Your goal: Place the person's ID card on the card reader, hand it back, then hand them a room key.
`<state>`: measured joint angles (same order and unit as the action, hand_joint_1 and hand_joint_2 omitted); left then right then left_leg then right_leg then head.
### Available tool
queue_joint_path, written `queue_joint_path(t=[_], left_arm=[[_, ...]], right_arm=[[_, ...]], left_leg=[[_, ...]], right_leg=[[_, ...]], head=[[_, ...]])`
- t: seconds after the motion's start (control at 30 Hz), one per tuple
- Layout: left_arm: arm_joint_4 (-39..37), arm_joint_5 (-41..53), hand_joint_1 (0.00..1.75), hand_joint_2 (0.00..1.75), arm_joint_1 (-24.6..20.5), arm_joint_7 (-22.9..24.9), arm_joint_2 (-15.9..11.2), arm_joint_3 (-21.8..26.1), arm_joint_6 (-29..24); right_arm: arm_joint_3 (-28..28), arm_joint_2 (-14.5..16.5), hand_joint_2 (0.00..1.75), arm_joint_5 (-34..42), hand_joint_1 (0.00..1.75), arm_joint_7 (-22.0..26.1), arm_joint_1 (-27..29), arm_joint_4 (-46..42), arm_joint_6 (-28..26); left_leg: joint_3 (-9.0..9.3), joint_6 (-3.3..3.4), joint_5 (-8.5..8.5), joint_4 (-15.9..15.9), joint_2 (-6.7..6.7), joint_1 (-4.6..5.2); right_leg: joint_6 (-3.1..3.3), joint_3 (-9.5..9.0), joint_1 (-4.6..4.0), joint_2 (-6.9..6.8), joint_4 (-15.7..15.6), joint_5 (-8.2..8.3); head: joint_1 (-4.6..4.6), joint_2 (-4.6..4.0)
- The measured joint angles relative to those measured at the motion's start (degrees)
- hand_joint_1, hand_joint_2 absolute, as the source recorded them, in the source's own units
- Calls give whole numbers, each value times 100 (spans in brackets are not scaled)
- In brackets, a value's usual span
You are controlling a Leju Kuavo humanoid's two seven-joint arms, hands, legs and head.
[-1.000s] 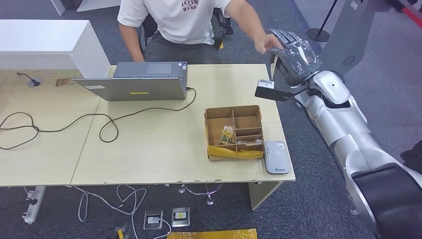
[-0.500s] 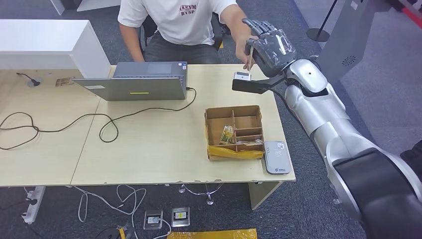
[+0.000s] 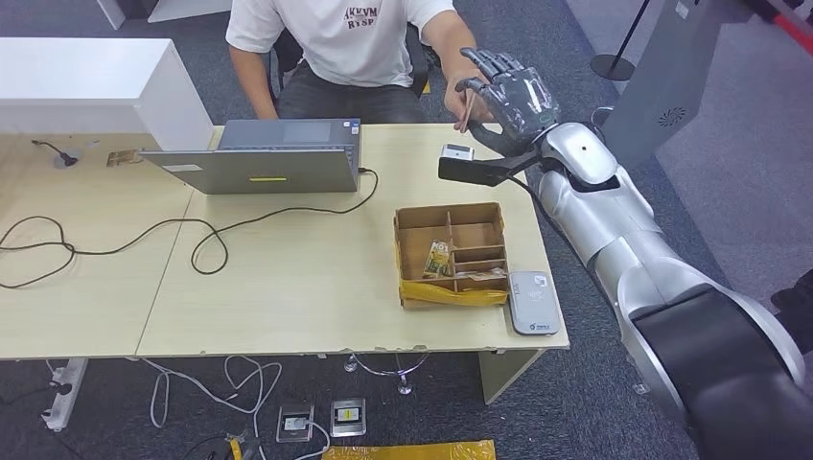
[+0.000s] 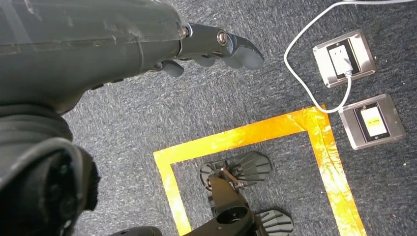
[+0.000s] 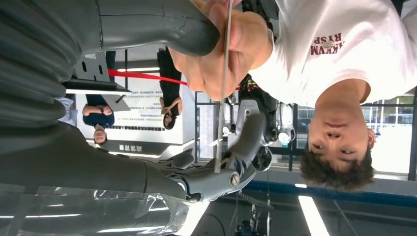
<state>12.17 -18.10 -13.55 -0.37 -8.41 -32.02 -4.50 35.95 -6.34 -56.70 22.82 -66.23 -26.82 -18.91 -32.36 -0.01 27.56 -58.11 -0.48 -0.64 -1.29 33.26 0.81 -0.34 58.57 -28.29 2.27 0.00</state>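
My right hand (image 3: 513,96) is raised over the table's far right corner, in front of the seated person. The ID card (image 3: 467,110) shows edge-on as a thin strip. In the right wrist view the ID card (image 5: 222,113) stands between my thumb and fingers, its far end against a fingertip (image 5: 223,172). The person's hand (image 5: 216,64) grips the same card near my thumb. The grey card reader (image 3: 533,302) lies bare at the table's front right corner. My left hand (image 4: 147,44) hangs by my side over the carpet, holding nothing.
A partitioned cardboard box (image 3: 451,213) with cards in it stands just left of the reader. A grey laptop (image 3: 268,158) sits at the back, with a black cable (image 3: 211,240) looping across the tabletop. A white cabinet (image 3: 86,81) is at the far left.
My right hand has swung left and slightly up, from beyond the table's right edge to in front of the person. The person's hand has stayed at the card and moved left with it.
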Motion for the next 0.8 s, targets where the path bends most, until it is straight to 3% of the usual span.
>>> queue_joint_path(t=[0.2,0.3,0.53,0.8], left_arm=[[0,-34,0,0,8,0,1,-2,-23],[-1,-174,0,0,52,-6,5,-5,-174],[-4,-291,0,0,143,-115,10,-4,-276],[-9,-373,0,0,264,-245,-22,-4,-301]], right_arm=[[15,7,175,36,0,8,-5,59,-68],[-12,-7,175,709,0,266,-90,160,55],[-315,-162,175,2342,0,644,-88,-42,1750],[-575,-749,175,3718,0,-277,779,-1431,3122]], left_leg=[[0,0,0,0,0,0],[1,0,0,-1,1,0],[5,0,0,-1,2,0],[7,-1,3,-2,1,0]], right_leg=[[0,0,0,0,0,0],[0,2,0,3,-1,0],[0,2,0,3,-2,0],[0,1,0,3,-5,0]], head=[[-1,0],[-1,0],[-2,0],[-2,0]])
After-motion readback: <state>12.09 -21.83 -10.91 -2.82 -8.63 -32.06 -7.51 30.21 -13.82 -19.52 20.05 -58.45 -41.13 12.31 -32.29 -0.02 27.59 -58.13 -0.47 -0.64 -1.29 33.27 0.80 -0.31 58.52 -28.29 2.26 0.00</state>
